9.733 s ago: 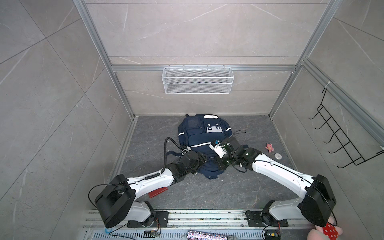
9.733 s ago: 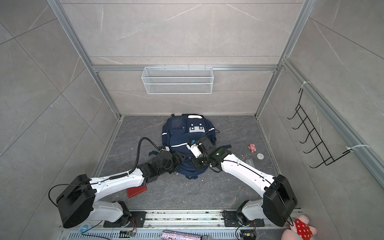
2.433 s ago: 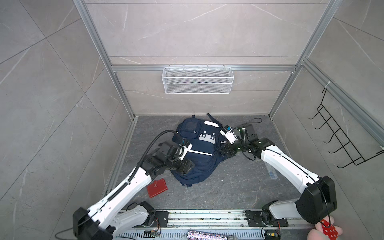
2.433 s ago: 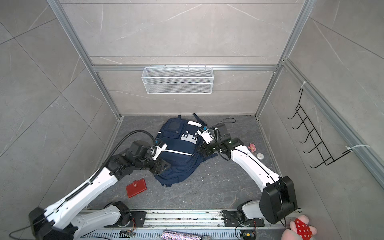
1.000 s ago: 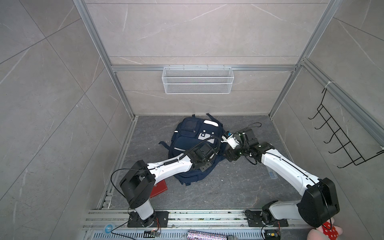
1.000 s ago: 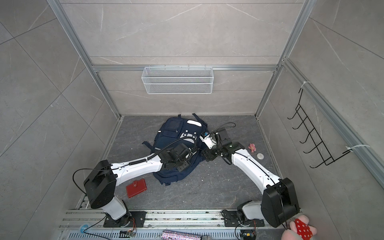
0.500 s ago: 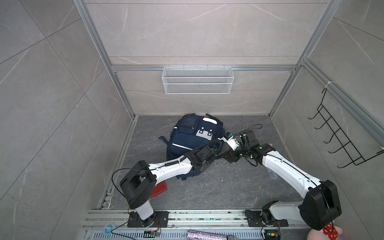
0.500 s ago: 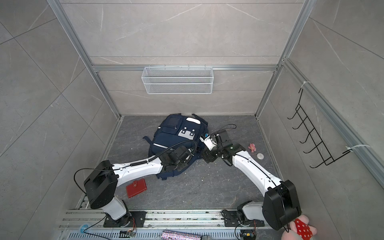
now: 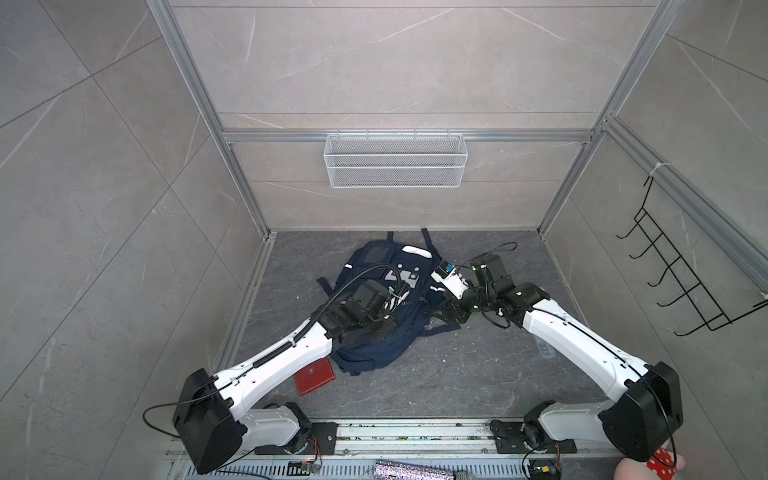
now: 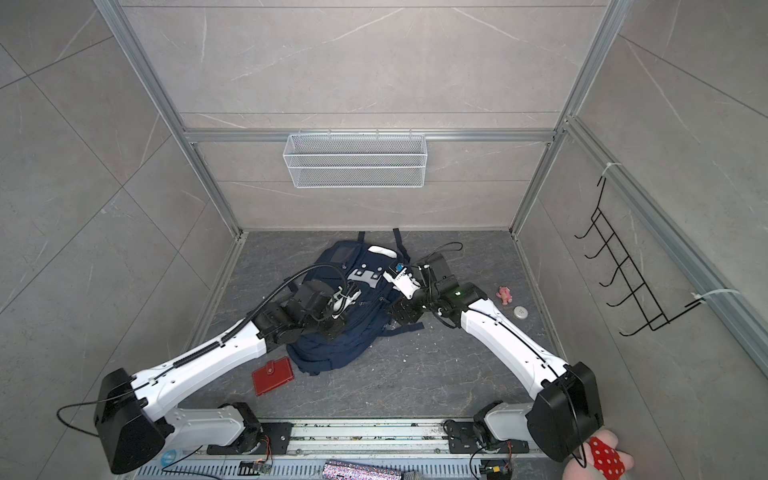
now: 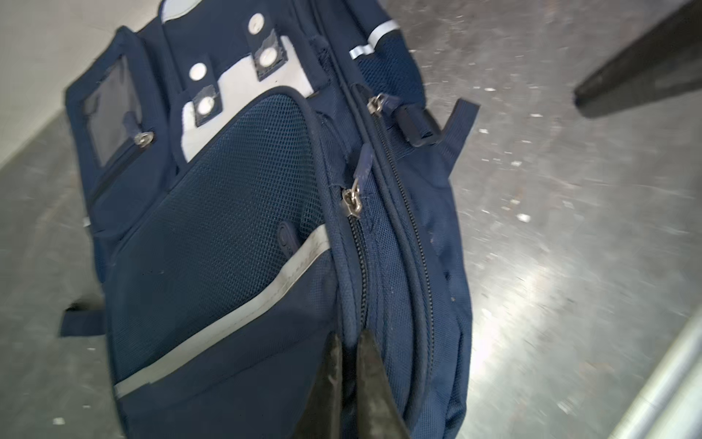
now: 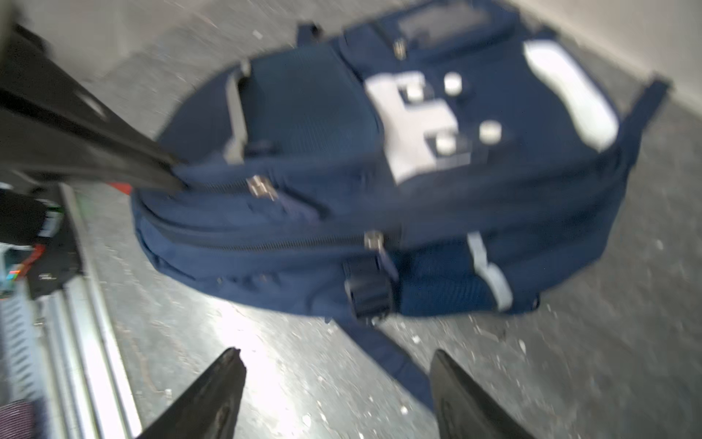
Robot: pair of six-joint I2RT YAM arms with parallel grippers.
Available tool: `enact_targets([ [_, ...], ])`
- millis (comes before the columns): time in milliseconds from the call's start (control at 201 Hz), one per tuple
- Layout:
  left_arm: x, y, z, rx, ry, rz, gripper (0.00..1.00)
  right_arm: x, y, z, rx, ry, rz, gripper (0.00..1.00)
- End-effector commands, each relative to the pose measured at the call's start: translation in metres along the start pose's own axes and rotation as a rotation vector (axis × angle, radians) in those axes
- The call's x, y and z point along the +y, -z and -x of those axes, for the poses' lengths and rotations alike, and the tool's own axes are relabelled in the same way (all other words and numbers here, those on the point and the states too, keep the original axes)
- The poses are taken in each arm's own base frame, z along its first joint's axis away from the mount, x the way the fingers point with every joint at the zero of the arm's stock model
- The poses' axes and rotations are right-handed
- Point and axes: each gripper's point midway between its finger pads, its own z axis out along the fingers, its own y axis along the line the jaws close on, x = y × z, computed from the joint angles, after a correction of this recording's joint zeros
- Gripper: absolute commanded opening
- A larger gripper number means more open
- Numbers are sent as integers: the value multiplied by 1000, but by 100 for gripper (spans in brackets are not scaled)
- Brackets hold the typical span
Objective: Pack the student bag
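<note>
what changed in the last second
The left gripper closed its fingers on the student bag, pinching the piped seam beside the zip. The right gripper opened beside the bag, holding nothing; the red wallet and the bag itself barely moved.

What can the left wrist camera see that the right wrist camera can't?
Only the left wrist view looks along the left gripper's own fingers, pinched shut on the edge of the backpack beside a zip. Only the right wrist view shows the right gripper open, a loose strap on the floor seen between its fingers. Both show the navy backpack lying down, with its white patch.
</note>
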Motion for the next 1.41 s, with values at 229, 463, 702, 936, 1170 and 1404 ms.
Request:
enact_targets([
  [229, -25, 43, 16, -112, 94, -208, 0, 59, -25, 16, 55, 63, 280, 76],
  [463, -27, 46, 14, -123, 112, -220, 0, 60, -48, 4, 121, 60, 325, 70],
  [702, -29, 45, 7, -106, 122, -230, 0, 55, -64, 4, 114, 65, 303, 69],
  [936, -33, 45, 6, -102, 133, -253, 0, 59, -76, 0, 140, 79, 315, 68],
  [1170, -37, 43, 6, -97, 136, -278, 0, 63, -84, 1, 146, 86, 330, 67],
  [1404, -36, 42, 6, -95, 141, -284, 0, 80, -88, -3, 174, 99, 389, 59],
])
